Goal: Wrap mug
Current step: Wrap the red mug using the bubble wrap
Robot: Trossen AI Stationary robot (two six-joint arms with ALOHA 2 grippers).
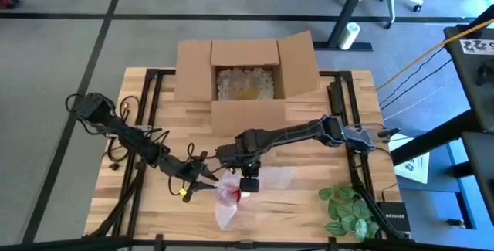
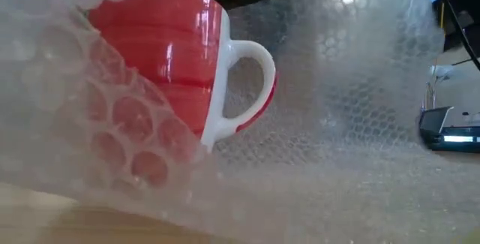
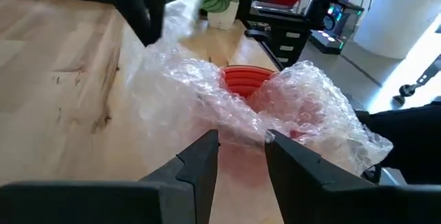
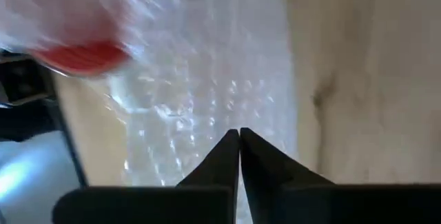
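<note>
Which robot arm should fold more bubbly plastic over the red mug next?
Probably the left: its pincer is open right at the bubble wrap around the mug. The right pincer is shut.

From overhead I see my whole table [image 1: 309, 166]; low camera sits against the red mug [image 2: 169, 56] (both wrist cameras share it).

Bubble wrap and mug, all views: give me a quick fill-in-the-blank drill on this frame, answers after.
1. The mug is red outside, with a handle coloured ____.
2. The left tool has its fingers ____, at the bubble wrap round the mug.
3. The right tool points at the wrap with its fingers ____.
4. In the high view, the open cardboard box sits at the table's ____ edge.

Missing words: white; open; shut; far
</note>
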